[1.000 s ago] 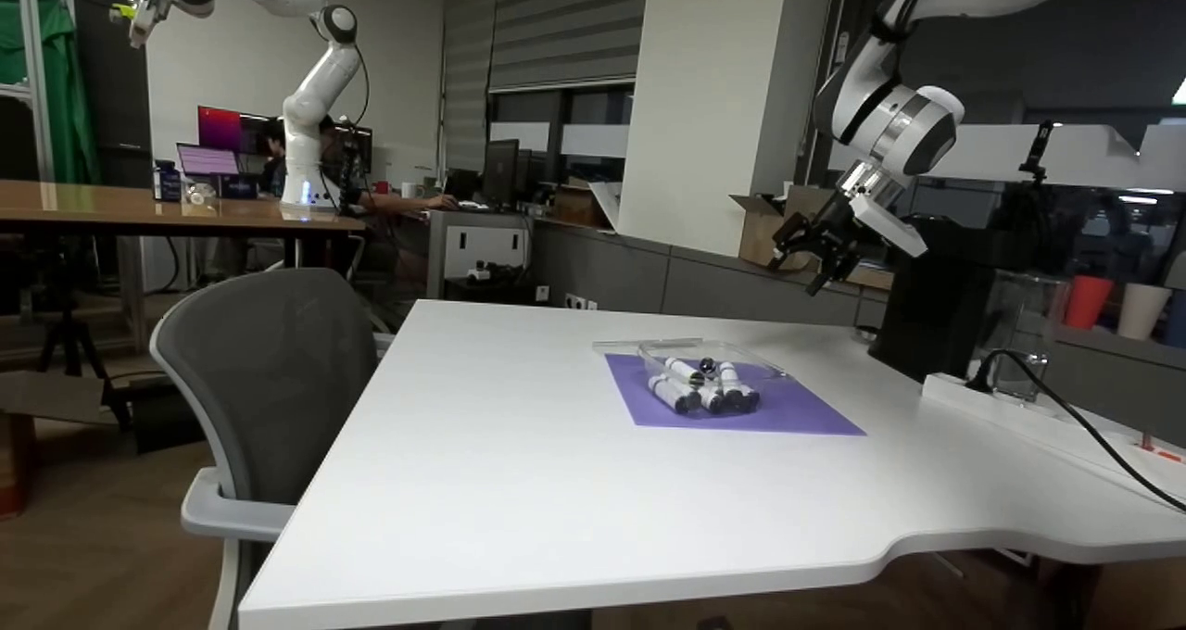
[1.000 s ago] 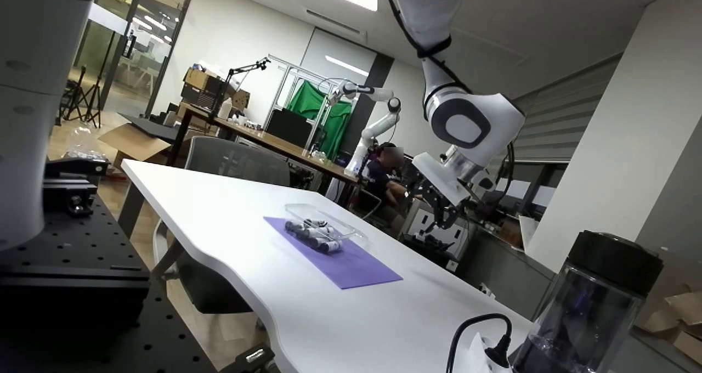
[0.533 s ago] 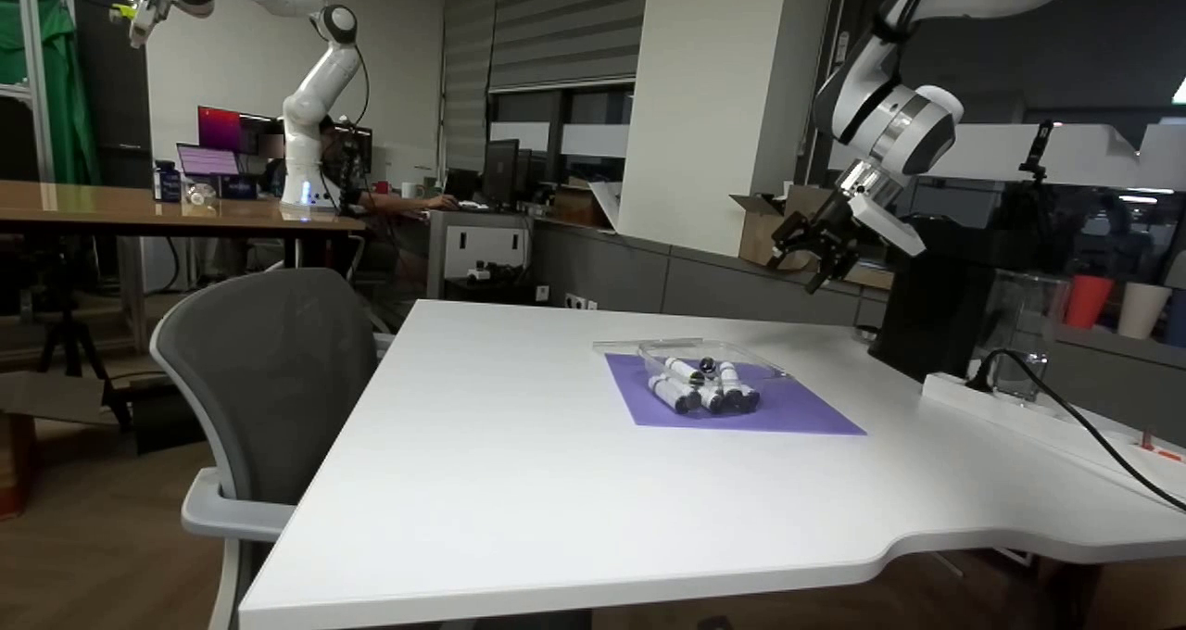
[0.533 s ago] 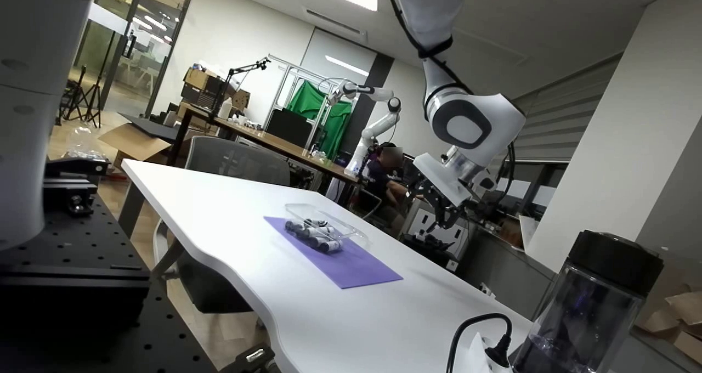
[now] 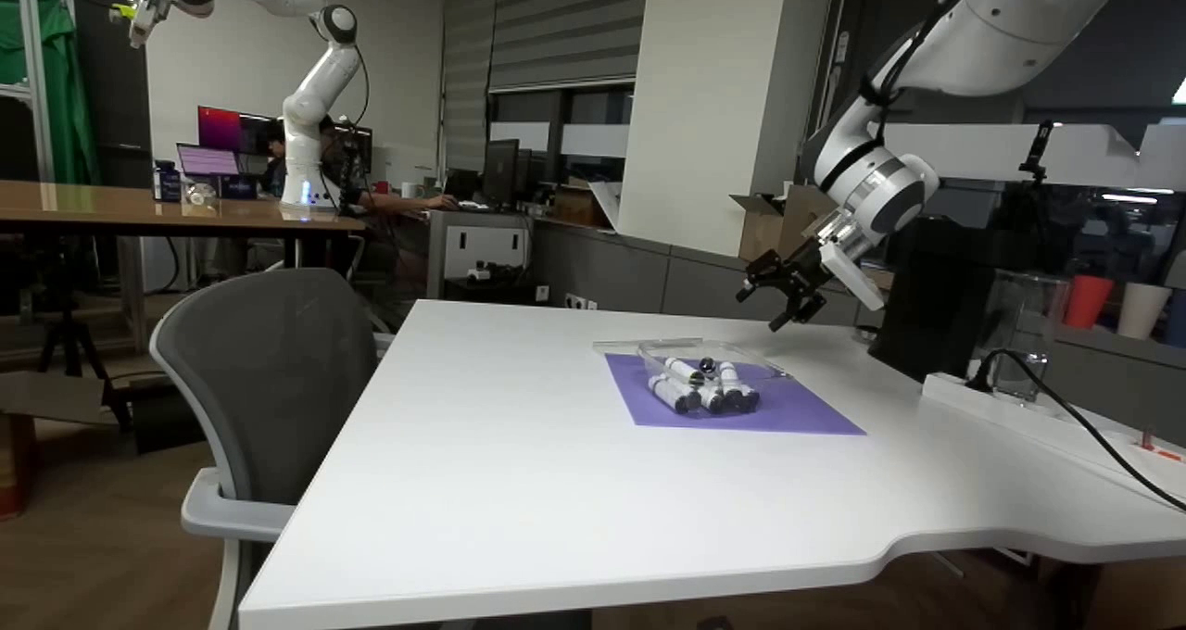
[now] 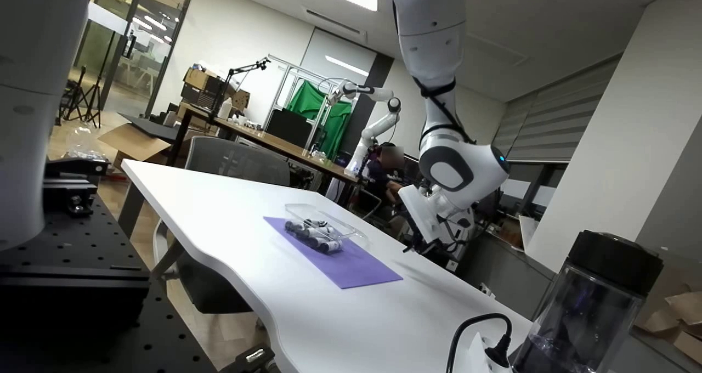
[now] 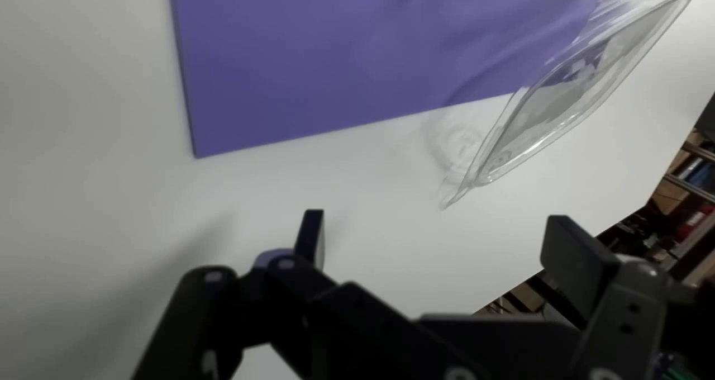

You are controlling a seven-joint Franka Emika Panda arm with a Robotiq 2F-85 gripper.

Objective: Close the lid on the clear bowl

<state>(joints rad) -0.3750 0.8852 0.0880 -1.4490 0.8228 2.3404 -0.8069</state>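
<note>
1. A white table [image 5: 482,482] with a wavy near edge has a grey chair [image 5: 278,371] at its left and a white power strip [image 5: 1019,426] along its right.
2. Far left in an exterior view, a white robot arm [image 5: 310,102] stands on a brown table [image 5: 83,206]; a red cup [image 5: 1088,301] and a beige cup [image 5: 1142,310] sit at the far right.
3. A flat purple mat [image 5: 797,417] lies on the white table. On it rests the clear bowl [image 5: 654,368], low and see-through, holding white tubes [image 5: 672,392] with dark ends.
4. The lid [image 7: 575,84], thin and glinting along its rim, slants at the bowl's far side, partly beyond the mat's edge — whether lid and bowl touch, I cannot tell.
5. The claw [image 7: 437,229] hangs in the air to the far right of the bowl, apart from it and the lid — jaws spread wide, gripping nothing.
6. Far-left screens [image 5: 219,130] glow pink and purple, any words too small to read; the mark on a dark jar [image 5: 167,183] near them is blurred.
</note>
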